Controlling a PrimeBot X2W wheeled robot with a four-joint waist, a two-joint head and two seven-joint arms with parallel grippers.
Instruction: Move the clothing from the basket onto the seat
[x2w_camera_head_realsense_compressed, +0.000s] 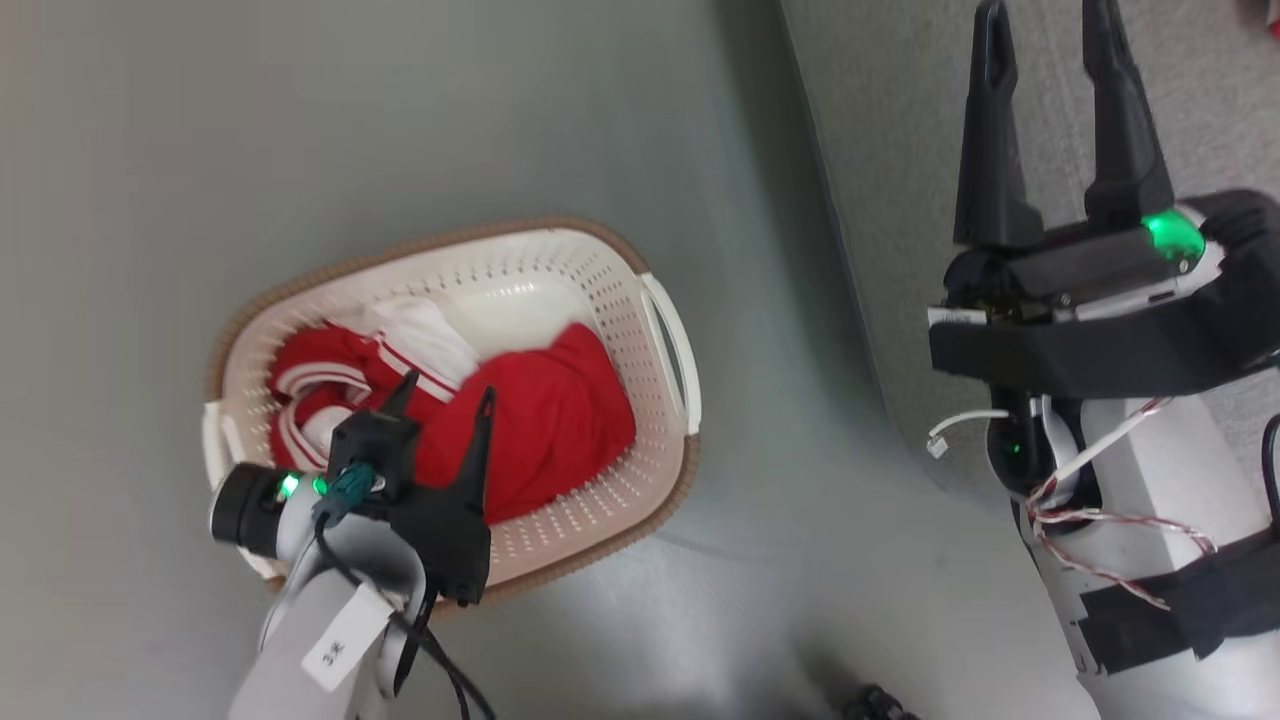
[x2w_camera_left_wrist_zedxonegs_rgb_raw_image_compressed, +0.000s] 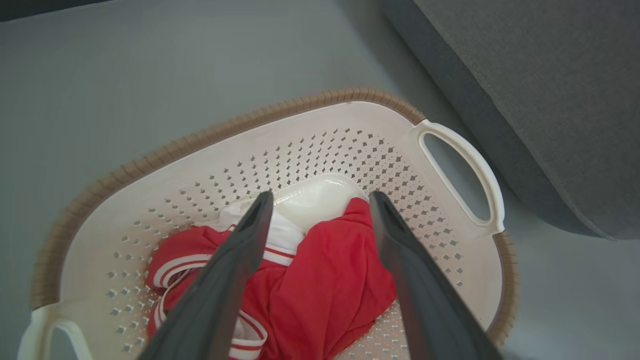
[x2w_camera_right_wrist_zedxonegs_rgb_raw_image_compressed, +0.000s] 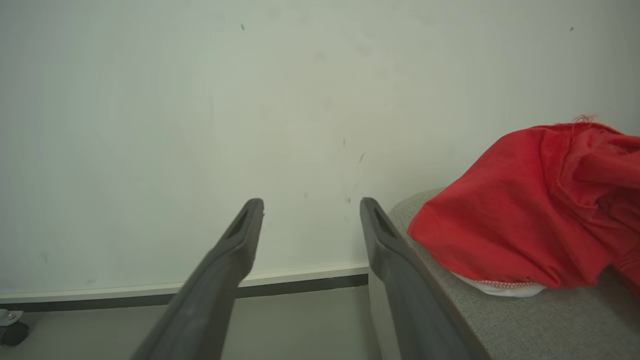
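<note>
**One basket, one seat, two grippers: both wide open**

Eight o'clock: left gripper (x2w_camera_head_realsense_compressed: 448, 385) spread, empty, over clothing (x2w_camera_head_realsense_compressed: 560, 420) heaped in the basket (x2w_camera_head_realsense_compressed: 500, 260). Bare floor (x2w_camera_head_realsense_compressed: 780, 450) separates rim and seat (x2w_camera_head_realsense_compressed: 900, 150). One o'clock: right gripper (x2w_camera_head_realsense_compressed: 1043, 15) agape, holding nothing, above the seat. One red garment (x2w_camera_right_wrist_zedxonegs_rgb_raw_image_compressed: 525, 225) lies at its edge.

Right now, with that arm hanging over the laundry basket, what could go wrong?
1. The clothing in the basket is bunched together, so the open left end effector might pinch only a loose fold that slips out.
2. Reaching deep, its fingers might snag the perforated basket wall and drag it.
3. The red garment on the sofa lies near the edge; it might slide off.
</note>
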